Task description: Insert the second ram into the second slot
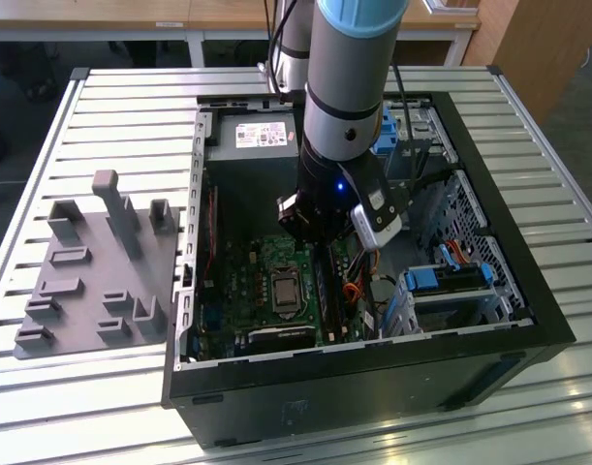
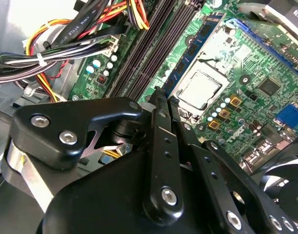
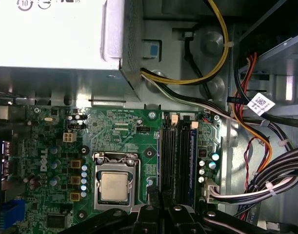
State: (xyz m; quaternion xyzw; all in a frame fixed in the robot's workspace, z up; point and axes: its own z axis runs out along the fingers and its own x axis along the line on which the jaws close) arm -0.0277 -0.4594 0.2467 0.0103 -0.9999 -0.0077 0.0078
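Exterior view: the black two-fingered claw [image 1: 320, 231] hung low inside the open black computer case [image 1: 373, 407]. Second wrist view: clenched, tips at the thin blue circuit-board stick [image 2: 195, 48] beside the square silver processor [image 2: 200, 90]. First wrist view: tips sat at one end, so a push risked tilting it.

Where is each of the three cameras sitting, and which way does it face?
Exterior view: off the arm, high up, looking down into the open case; the arm shows.
First wrist view: on the arm, facing down at the motherboard and power supply; the pincer shows.
Second wrist view: on the arm, slanting past the pincer onto the motherboard.
Shared: the CPU and RAM slots in both wrist views.
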